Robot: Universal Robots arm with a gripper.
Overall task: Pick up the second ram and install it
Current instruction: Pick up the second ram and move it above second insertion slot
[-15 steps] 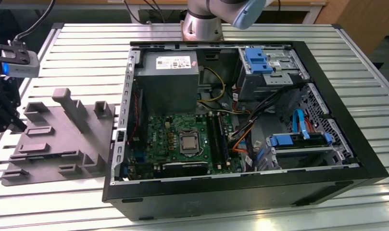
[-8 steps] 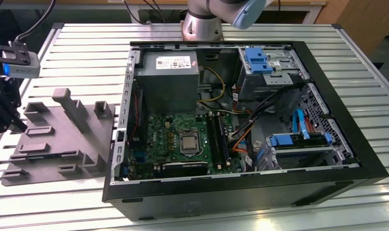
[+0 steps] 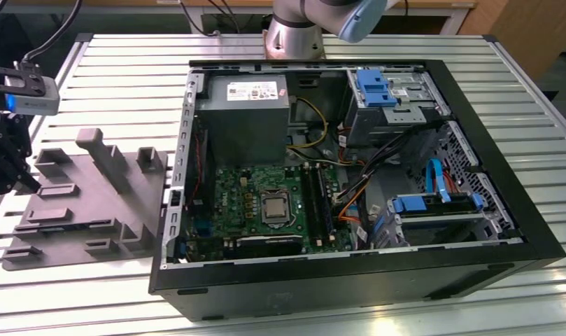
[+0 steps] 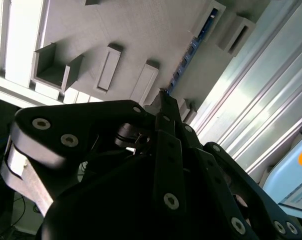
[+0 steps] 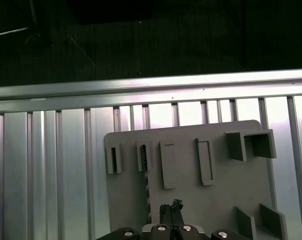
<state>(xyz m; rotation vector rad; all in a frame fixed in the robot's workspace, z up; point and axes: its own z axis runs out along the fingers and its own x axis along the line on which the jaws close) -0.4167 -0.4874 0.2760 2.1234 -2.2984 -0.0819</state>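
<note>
Second wrist view: second ram [image 4: 190, 52] thin, dark, standing edge-on.

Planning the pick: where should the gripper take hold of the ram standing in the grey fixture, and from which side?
Grip the second ram mid-length across its two flat faces, coming down from above the grey fixture. It stands on edge with an end seated in a slotted block, so the top edge's middle is probably freest.
</note>
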